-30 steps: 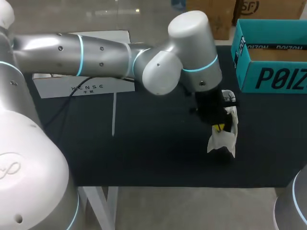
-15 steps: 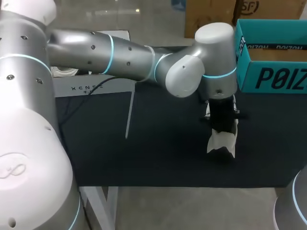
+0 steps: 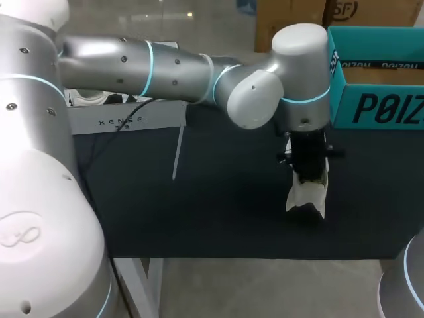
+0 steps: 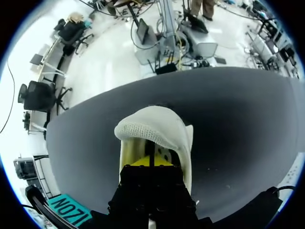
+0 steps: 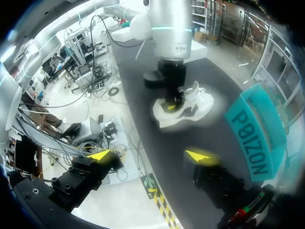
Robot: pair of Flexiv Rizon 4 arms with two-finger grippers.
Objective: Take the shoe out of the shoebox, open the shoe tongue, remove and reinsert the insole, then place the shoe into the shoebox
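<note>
A white shoe lies on the black table, in front of the open teal shoebox. My left arm reaches across from the left, and its gripper stands straight down over the shoe. In the left wrist view that gripper is shut, its yellow tips pressed together inside the opening of the shoe; what they pinch is hidden. My right gripper hangs open and empty off the table's near right, well short of the shoe and the shoebox.
A white flat box lies at the back left of the table. A thin white strip and a black cable hang from my left arm. My left arm's big elbow hangs at the left of the table.
My left arm's elbow has swung right and back, and its wrist has turned upright over the shoe. The shoe has stayed in place. The right gripper stays open.
</note>
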